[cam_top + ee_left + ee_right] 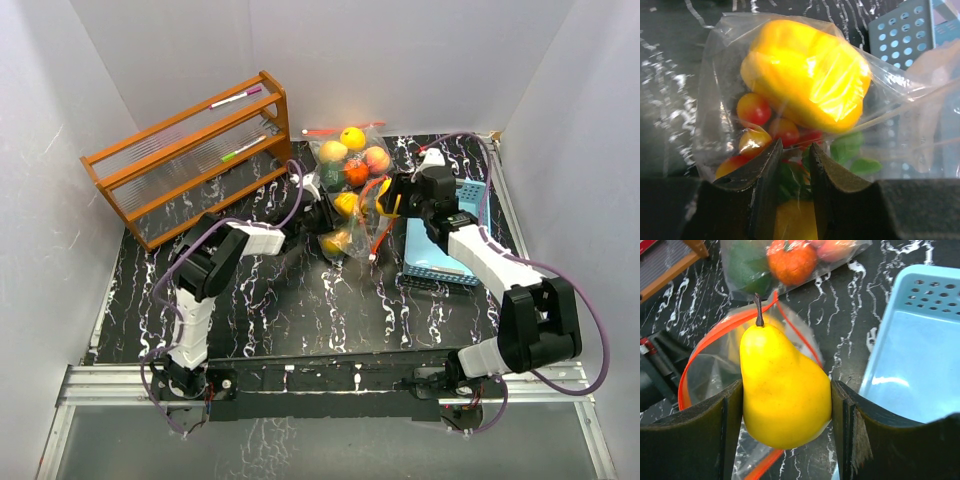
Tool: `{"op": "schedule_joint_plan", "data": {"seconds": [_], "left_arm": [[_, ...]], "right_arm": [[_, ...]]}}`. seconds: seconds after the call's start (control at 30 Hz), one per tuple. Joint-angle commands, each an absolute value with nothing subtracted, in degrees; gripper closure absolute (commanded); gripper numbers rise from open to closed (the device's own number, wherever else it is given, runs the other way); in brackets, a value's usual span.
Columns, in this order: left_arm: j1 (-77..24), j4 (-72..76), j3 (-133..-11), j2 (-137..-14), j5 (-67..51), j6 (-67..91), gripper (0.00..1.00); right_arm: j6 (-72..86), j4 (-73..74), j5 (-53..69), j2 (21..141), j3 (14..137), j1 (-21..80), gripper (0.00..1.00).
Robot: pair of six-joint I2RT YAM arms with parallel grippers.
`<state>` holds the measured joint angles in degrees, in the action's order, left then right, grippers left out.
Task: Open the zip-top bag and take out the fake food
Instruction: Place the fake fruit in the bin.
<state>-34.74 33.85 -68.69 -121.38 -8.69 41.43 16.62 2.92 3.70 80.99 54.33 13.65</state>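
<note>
— fake food (336, 240) first: where is it?
— most of it sits in the zip-top bag (350, 225) at the middle of the table (300, 300). one piece, a yellow pear (785, 385), is at the bag's open mouth, clamped between the fingers of the right gripper (787, 390).
— how do the arms stand?
— the left arm rises from its base at 7 o'clock, bends at the elbow and reaches towards 1 o'clock. the left gripper (792, 162) has its fingers (762, 175) drawn narrow, pinching the bag's clear film. the right arm comes from 5 o'clock, folds out towards 3 o'clock and reaches in towards 11 o'clock, forearm over the blue basket (445, 245).
— and the room?
— black table with white veining, plain white walls on three sides. a wooden rack (190, 155) with marker pens (235, 98) stands at 10 o'clock, the perforated basket at 3 o'clock, and a second bag (350, 155) of fruit at 12 o'clock.
— what does the food look like?
— glossy plastic. through the film by the left fingers show a big yellow pepper (805, 75), small red-and-yellow tomatoes (754, 109) and green leaves (855, 145). the pear has a dark stem, and the bag's orange zip strip (705, 340) curls open behind it.
</note>
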Motion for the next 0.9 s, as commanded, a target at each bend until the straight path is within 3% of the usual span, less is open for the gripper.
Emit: {"op": "schedule_joint_plan", "data": {"seconds": [0.0, 0.37, 0.53, 0.6, 0.7, 0.77, 0.87], "left_arm": [[-32.7, 30.4, -63.9, -116.7, -7.1, 40.5, 0.72], [-32.4, 29.4, -51.5, -102.6, -1.9, 37.0, 0.72], [-32.4, 27.7, -49.8, -96.9, -0.9, 35.5, 0.72], [-32.4, 27.0, -50.1, -95.3, -0.8, 34.9, 0.72], [-32.3, 26.0, -50.9, -94.3, -1.1, 34.5, 0.70], [-32.3, 26.1, -51.1, -94.2, -1.5, 34.8, 0.70], [-32.1, 27.0, -50.8, -94.6, -2.5, 35.7, 0.69]], "right_arm": [[17.2, 1.8, -1.1, 77.6, 56.8, 11.5, 0.82], [22.7, 1.8, -6.5, 77.4, 53.2, 1.7, 0.82], [24.4, -1.7, -9.3, 78.5, 49.9, 0.4, 0.75], [24.2, -1.2, -9.9, 79.4, 50.2, 0.4, 0.62], [23.9, -1.4, -10.4, 78.6, 50.3, 0.4, 0.18], [22.8, -1.8, -8.8, 77.7, 50.6, 0.5, 0.10], [21.7, -1.5, -6.3, 76.5, 51.1, 0.7, 0.09]]}}
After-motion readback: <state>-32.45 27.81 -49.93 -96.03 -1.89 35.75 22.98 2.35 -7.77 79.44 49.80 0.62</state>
